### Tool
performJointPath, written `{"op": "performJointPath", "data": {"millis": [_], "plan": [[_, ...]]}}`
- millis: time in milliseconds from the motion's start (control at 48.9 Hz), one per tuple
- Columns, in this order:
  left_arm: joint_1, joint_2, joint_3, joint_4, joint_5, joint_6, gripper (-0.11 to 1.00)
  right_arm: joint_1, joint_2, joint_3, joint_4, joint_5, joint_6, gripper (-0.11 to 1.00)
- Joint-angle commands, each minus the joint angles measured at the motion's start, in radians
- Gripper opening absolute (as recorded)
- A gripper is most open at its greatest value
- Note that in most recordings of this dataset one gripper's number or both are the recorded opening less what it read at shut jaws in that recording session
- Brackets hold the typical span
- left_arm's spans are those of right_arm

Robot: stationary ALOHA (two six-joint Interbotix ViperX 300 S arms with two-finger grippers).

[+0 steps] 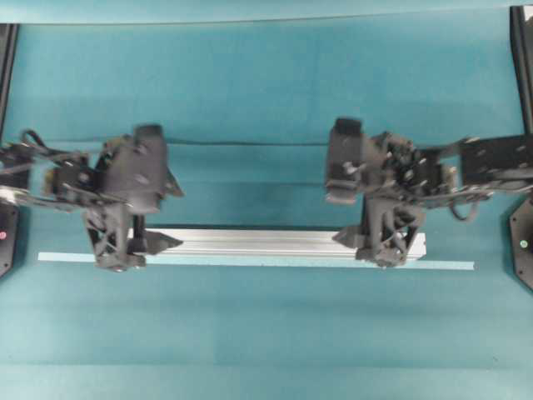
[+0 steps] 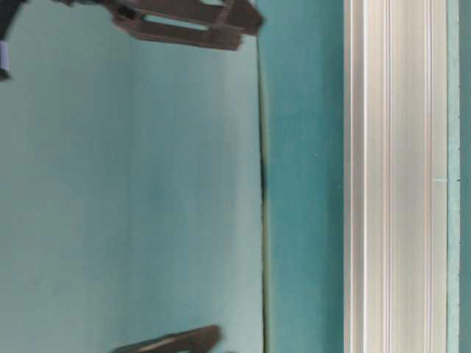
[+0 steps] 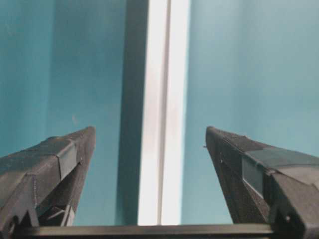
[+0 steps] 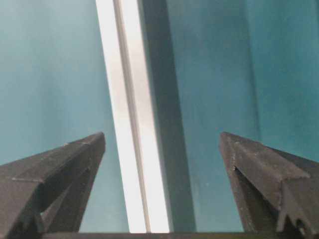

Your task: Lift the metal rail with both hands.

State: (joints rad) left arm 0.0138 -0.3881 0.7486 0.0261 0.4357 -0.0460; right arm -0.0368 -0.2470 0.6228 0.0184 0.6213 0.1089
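Observation:
The metal rail (image 1: 258, 242) is a long silver grooved bar lying flat across the teal table. My left gripper (image 1: 137, 242) hangs over its left end and my right gripper (image 1: 375, 240) over its right end. In the left wrist view the rail (image 3: 164, 99) runs between the fingers of the open left gripper (image 3: 149, 130), with teal gaps on both sides. In the right wrist view the rail (image 4: 124, 74) runs between the wide-apart fingers of the right gripper (image 4: 162, 134), nearer the left finger (image 4: 75, 159). Neither touches the rail. The rail also shows in the table-level view (image 2: 394, 176).
A thin pale tape strip (image 1: 441, 265) lies along the rail's near side and reaches past both ends. A dark seam (image 1: 250, 142) crosses the cloth behind the grippers. Black frame posts (image 1: 523, 50) stand at the table's side edges.

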Motion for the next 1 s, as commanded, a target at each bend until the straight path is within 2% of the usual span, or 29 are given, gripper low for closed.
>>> {"op": "performJointPath", "data": {"millis": [0, 266, 614, 982], "plan": [[-0.003, -0.046, -0.025, 0.002, -0.009, 0.011, 0.96, -0.002, -0.026, -0.006, -0.006, -0.009, 0.000, 0.95], [-0.005, -0.121, -0.034, 0.002, -0.032, 0.038, 0.96, -0.002, -0.118, 0.006, -0.028, -0.084, 0.000, 0.95], [-0.006, -0.187, -0.035, 0.002, -0.118, 0.044, 0.96, -0.005, -0.285, 0.114, -0.029, -0.324, 0.002, 0.95], [0.005, -0.247, -0.021, 0.002, -0.195, 0.043, 0.96, -0.006, -0.419, 0.181, -0.028, -0.334, 0.002, 0.95]]}}
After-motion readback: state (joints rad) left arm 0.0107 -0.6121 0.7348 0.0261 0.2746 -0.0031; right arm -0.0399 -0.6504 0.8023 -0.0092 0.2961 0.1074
